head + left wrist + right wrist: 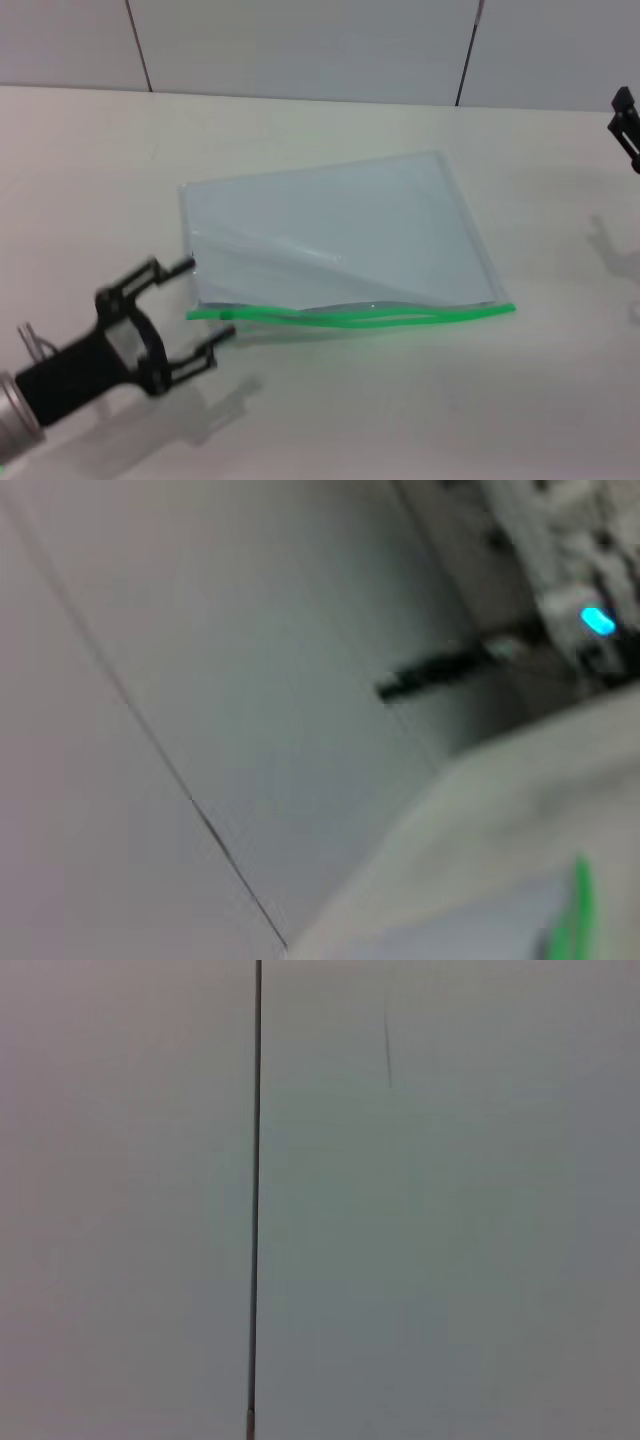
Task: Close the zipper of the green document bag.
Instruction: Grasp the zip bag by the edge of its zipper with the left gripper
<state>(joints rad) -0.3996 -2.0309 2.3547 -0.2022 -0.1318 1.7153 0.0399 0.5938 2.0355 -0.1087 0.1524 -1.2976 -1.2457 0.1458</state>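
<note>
— Green zipper (350, 317) is running along the bag's (335, 235) near edge on your table (420, 400).
— And your hands?
— Left hand (205, 305) is gaping beside its left end; right hand (628, 125), open too.

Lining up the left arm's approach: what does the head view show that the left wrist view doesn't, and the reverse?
Only the head view shows the whole green document bag flat on the table, the wavy zipper along its near edge, and the open left pincer at the bag's left end. Only the left wrist view shows a blue light. Both share the right pincer, a stretch of the zipper and the wall panels.
</note>
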